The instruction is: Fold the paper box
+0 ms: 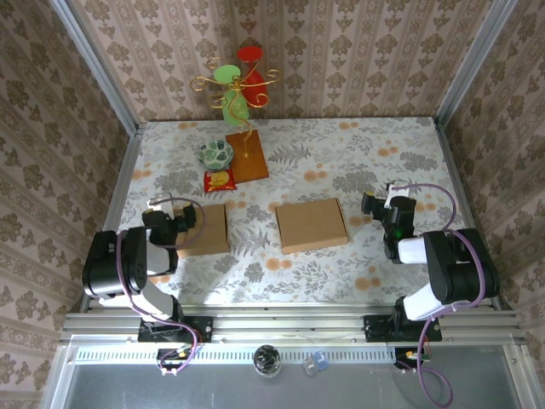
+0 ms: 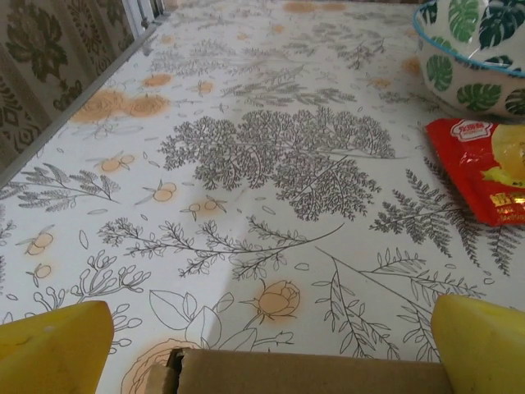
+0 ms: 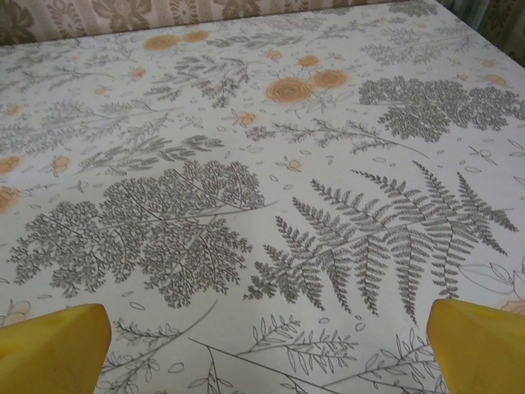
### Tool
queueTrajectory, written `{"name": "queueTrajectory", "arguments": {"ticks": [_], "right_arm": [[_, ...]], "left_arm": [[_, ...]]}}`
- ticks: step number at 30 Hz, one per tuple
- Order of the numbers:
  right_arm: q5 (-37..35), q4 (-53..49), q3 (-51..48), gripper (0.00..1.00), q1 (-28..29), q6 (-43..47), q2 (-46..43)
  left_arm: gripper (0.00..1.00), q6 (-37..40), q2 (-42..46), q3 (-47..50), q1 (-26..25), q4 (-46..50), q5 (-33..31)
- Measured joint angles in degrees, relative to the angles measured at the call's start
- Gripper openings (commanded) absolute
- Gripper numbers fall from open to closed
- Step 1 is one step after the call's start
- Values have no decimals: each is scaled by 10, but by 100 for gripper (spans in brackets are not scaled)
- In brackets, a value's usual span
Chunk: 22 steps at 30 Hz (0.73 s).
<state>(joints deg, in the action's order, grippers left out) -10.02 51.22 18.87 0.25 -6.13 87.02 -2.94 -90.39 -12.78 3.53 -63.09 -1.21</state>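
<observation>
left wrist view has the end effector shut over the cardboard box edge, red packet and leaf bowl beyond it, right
Not shut. The left wrist view shows the left end effector open over the cardboard box edge; red packet and leaf bowl beyond.

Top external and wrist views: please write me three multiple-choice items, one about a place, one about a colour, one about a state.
1. Where does the red packet lie?
A. just in front of the leaf-patterned bowl
B. inside that bowl
C. at the far right corner

2. What colour are the fingertips of the left end effector?
A. black
B. yellow
C. blue

3. How does the right end effector stand?
A. shut on the packet
B. shut, empty
C. open, empty

Answers: 1 A, the packet sits on the bowl's near side. 2 B, both tips show yellow. 3 C, its fingers stand wide apart over bare tablecloth.
</observation>
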Motion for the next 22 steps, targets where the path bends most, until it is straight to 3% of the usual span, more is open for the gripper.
{"name": "queueTrajectory", "arguments": {"ticks": [9, 22], "right_arm": [[-22, -2, 23, 100, 23, 8, 3], [-31, -2, 23, 100, 23, 15, 3]], "left_arm": [[100, 20, 1, -76, -25, 45, 3], [100, 29, 1, -77, -29, 75, -1]]}}
